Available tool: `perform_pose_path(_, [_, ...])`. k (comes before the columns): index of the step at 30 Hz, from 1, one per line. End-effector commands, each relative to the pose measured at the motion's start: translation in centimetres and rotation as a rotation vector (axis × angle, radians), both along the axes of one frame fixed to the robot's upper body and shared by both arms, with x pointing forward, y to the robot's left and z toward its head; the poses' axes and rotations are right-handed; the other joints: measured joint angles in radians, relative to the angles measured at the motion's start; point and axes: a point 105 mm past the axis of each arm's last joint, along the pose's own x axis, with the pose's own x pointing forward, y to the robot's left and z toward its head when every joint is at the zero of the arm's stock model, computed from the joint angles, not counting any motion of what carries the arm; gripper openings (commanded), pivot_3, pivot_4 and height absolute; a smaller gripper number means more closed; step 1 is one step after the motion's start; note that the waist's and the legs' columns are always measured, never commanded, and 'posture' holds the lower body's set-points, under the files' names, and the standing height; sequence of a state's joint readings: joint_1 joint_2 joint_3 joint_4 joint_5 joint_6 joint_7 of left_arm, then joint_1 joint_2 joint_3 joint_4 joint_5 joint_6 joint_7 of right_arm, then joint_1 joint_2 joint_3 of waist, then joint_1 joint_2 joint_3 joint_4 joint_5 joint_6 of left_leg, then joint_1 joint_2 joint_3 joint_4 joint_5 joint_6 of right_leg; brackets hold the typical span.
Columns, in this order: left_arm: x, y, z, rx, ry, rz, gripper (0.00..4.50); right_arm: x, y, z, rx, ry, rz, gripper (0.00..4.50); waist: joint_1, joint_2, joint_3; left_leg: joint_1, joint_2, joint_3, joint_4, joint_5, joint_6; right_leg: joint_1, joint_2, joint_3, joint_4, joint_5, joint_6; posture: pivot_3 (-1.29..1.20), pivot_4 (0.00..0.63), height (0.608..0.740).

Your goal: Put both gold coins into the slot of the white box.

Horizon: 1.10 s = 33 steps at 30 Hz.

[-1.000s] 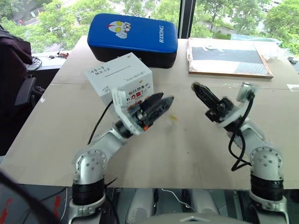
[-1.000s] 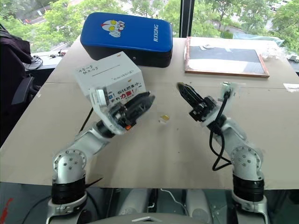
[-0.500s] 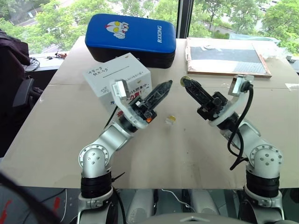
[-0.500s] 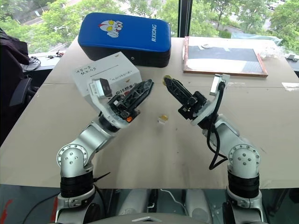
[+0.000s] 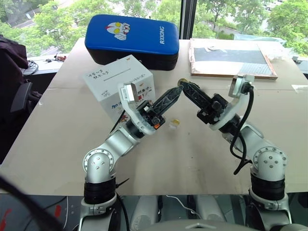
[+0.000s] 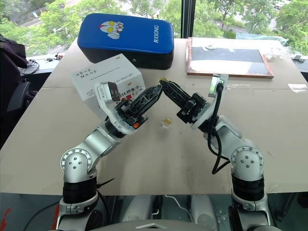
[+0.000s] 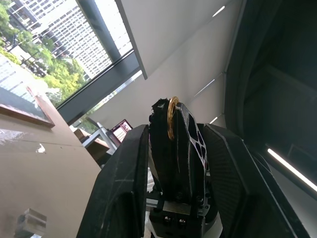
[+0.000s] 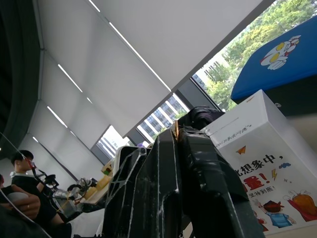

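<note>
On the table (image 5: 57, 139) the white box (image 5: 118, 86) is placed at the left, and the padded case (image 5: 132, 38) is found behind it. A framed board (image 5: 231, 57) is laid at the far right. One gold coin (image 5: 175, 123) lies before the box, slightly to its right, between both arms.

A pale tan table (image 5: 57, 139) spans the frame. On it, upper left, sits the white box (image 5: 118, 84), with a blue padded case (image 5: 132, 38) behind it; a framed board (image 5: 233, 57) lies upper right, and a gold coin (image 5: 176, 122) rests at centre.
</note>
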State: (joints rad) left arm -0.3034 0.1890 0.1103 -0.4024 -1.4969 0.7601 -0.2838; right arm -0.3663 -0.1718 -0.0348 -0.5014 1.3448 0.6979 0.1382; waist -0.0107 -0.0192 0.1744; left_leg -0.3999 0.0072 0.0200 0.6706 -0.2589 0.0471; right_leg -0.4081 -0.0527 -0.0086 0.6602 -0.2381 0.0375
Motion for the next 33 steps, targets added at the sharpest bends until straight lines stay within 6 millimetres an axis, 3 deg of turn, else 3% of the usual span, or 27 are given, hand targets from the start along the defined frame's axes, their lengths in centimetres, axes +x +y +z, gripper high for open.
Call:
perform_pose_path(1, [-1.1,0.1,1.2,-0.045,-0.058,-0.026,0.04,-0.6,-0.1,1.3,0.043,-0.036,0.023,0.0,0.0,0.0,0.0,0.0,0.0,0.0,0.0,0.0,0.0,0.0,0.0,0.0,0.0,0.0,0.0,0.0,0.15,0.74])
perform_pose_path(33, [-1.3,-0.7,0.2,0.01,-0.045,-0.077,0.04,-3.0,1.9,-0.3,-0.126,-0.095,0.182,0.0,0.0,0.0,0.0,-0.001,0.0,0.0,-0.002,0.0,0.0,0.0,0.0,0.0,-0.003,0.0,0.0,0.0,0.15,0.74])
